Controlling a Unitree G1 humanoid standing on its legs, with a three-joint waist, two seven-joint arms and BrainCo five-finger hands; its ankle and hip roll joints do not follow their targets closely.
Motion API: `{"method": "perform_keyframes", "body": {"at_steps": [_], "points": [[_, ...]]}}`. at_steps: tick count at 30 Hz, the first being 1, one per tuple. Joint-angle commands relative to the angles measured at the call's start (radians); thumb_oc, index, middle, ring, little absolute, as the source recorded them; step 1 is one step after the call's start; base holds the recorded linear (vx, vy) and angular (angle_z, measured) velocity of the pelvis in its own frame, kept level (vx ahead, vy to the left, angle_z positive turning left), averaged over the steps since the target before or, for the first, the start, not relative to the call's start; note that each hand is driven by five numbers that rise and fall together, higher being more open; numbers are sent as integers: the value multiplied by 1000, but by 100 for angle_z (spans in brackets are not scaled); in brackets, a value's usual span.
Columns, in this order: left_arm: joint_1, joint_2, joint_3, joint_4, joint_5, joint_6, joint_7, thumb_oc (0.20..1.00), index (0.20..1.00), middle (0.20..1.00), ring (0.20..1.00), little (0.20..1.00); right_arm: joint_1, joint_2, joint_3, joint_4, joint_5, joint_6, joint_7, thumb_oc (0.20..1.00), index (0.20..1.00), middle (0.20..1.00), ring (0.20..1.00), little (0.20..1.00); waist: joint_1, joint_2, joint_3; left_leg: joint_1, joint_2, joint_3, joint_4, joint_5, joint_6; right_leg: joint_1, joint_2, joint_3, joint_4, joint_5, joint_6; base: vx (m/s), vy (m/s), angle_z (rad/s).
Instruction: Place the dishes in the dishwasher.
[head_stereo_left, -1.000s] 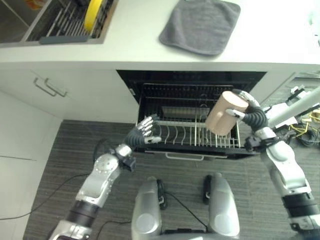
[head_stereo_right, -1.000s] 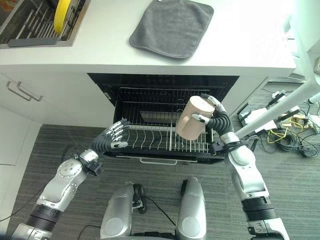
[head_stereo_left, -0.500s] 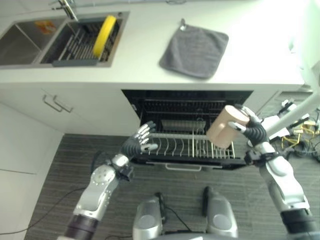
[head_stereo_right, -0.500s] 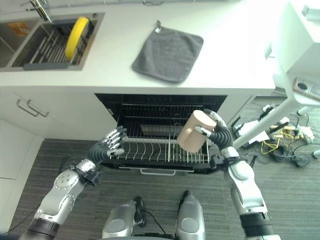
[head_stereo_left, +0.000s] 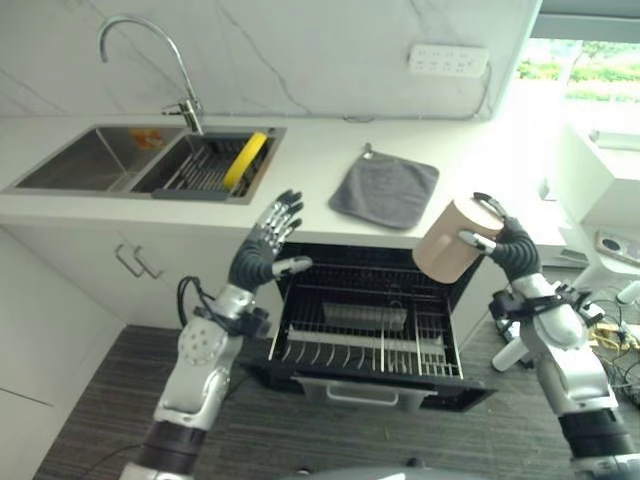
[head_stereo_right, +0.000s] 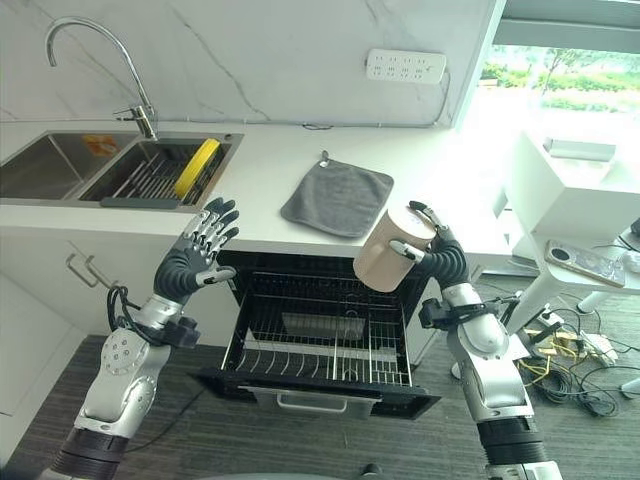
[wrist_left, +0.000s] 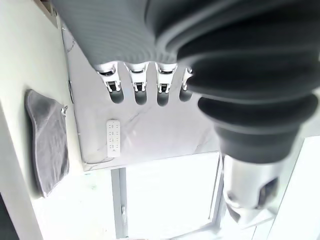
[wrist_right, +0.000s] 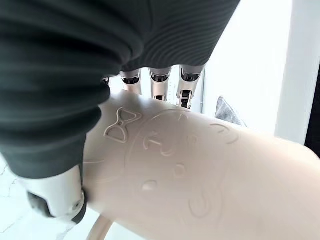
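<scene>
The table (head_stereo_right: 440, 180) carries a grey cloth (head_stereo_right: 337, 197) near its front edge. Below, the dishwasher rack (head_stereo_right: 320, 345) stands pulled out. The right hand (head_stereo_right: 432, 245) clasps a beige mug (head_stereo_right: 388, 258) above the rack's right side. The left hand (head_stereo_right: 195, 255) hangs with fingers spread, holding nothing.

Camera: tilted up since a second ago, now taking in faucet (head_stereo_left: 140, 45), wall socket strip (head_stereo_left: 447, 60) and window.
Left hand (head_stereo_left: 262, 243): lifted off the front edge of the dishwasher rack (head_stereo_left: 365, 340), now raised before the desk (head_stereo_left: 310, 170) edge, fingers spread straight.
Right hand (head_stereo_left: 507, 243): lifted from over the rack to well above desk height.
Beige mug (head_stereo_left: 450, 240): carried up with the right hand, gripped as before.
</scene>
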Motion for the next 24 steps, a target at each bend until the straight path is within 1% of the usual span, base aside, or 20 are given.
{"method": "perform_keyframes", "body": {"at_steps": [1, 3, 6, 8, 10, 11, 12, 13, 14, 16, 18, 19, 21, 23, 24], "points": [[-39, 22, 19, 0, -47, -11, -26, 1000, 1000, 1000, 1000, 1000, -41, 17, -35, -76, -13, -22, 14, 200, 200, 200, 200, 200, 1, -7, -11, 8, 33, 8, 14, -51, 7, -1, -39, 1, 98, -133, 49, 148, -17, 0], [-38, 26, 12, 3, -26, 10, -30, 1000, 1000, 1000, 1000, 1000, -35, 21, -31, -76, -15, -13, 21, 200, 200, 200, 200, 200, -4, -8, -3, 6, 36, 16, 5, -47, 4, -2, -40, -1, 77, -116, 53, 107, -24, 0], [-51, 45, -13, 17, 9, 54, -47, 1000, 1000, 1000, 1000, 1000, -41, 14, -26, -73, -2, -18, 21, 200, 200, 200, 200, 200, -12, -5, 27, -18, 39, 20, 1, -36, 0, -27, -38, 4, 64, -97, 59, -8, -38, -2], [-105, 67, -58, 41, 23, 79, -26, 1000, 1000, 1000, 1000, 1000, -86, -1, -3, -61, 4, -34, 1, 200, 200, 200, 200, 200, -15, 2, 76, -71, 39, 13, 1, -19, 0, -85, -36, 17, 73, -87, 57, -252, -24, -2], [-169, 92, -86, 61, 26, 75, 7, 1000, 1000, 1000, 1000, 1000, -154, -19, 14, -50, 4, -44, -12, 200, 200, 200, 200, 200, -22, 9, 140, -124, 33, 3, 1, 1, 3, -140, -35, 35, 80, -73, 56, -308, 15, -2], [-169, 92, -86, 61, 26, 75, 7, 1000, 1000, 1000, 1000, 1000, -154, -19, 14, -50, 4, -44, -12, 200, 200, 200, 200, 200, -22, 9, 140, -124, 33, 3, 1, 1, 3, -140, -35, 35, 80, -73, 56, -249, 37, -8], [-214, 112, -100, 72, 22, 82, 27, 1000, 1000, 1000, 1000, 1000, -212, -38, 26, -45, 2, -40, -19, 200, 200, 200, 200, 200, -28, 18, 193, -164, 26, -4, 1, 18, 6, -181, -36, 50, 88, -62, 54, -180, 37, -9], [-225, 115, -104, 76, 22, 89, 30, 1000, 1000, 1000, 1000, 1000, -229, -44, 30, -44, 1, -36, -20, 200, 200, 200, 200, 200, -29, 20, 211, -178, 23, -6, 1, 24, 7, -195, -37, 55, 92, -60, 53, -232, 53, -10], [-241, 117, -112, 82, 28, 92, 32, 1000, 1000, 1000, 1000, 1000, -255, -51, 37, -42, -8, -34, -21, 200, 200, 200, 200, 200, -31, 24, 243, -204, 18, -8, 7, 32, 7, -220, -42, 63, 102, -55, 54, -106, 34, -4], [-260, 120, -127, 88, 31, 96, 10, 1000, 1000, 1000, 1000, 1000, -285, -58, 49, -37, -13, -31, -26, 200, 200, 200, 200, 200, -32, 29, 276, -233, 13, -13, 16, 39, 6, -246, -49, 70, 112, -51, 56, -78, 31, -3], [-279, 123, -142, 98, 40, 115, 0, 1000, 1000, 1000, 1000, 1000, -311, -59, 61, -25, -20, -32, -29, 200, 200, 200, 200, 200, -33, 31, 295, -251, 10, -14, 25, 42, 5, -264, -54, 73, 120, -49, 58, -42, 29, -3], [-299, 131, -158, 119, 62, 135, 0, 1000, 1000, 1000, 1000, 1000, -337, -64, 74, -15, -21, -30, -30, 200, 200, 200, 200, 200, -37, 33, 311, -266, 7, -14, 36, 39, 4, -278, -58, 79, 124, -47, 60, -19, 42, -4], [-317, 151, -169, 136, 81, 171, -8, 1000, 1000, 1000, 1000, 1000, -353, -76, 81, -14, -18, -26, -30, 200, 200, 200, 200, 200, -41, 35, 320, -278, 5, -12, 45, 37, 3, -289, -60, 84, 126, -47, 62, 3, 31, -18], [-331, 195, -185, 156, 160, 256, -36, 1000, 1000, 1000, 1000, 1000, -370, -98, 81, -17, -8, -25, -32, 200, 200, 200, 200, 200, -45, 38, 332, -305, 5, -12, 80, 28, 2, -310, -65, 91, 142, -48, 63, 10, 24, -14], [-338, 234, -201, 170, 221, 302, -46, 1000, 1000, 1000, 1000, 1000, -378, -117, 77, -17, 1, -23, -29, 200, 200, 200, 200, 200, -49, 42, 339, -318, 6, -16, 108, 19, 2, -323, -66, 96, 157, -52, 62, 12, 54, -1]]}}
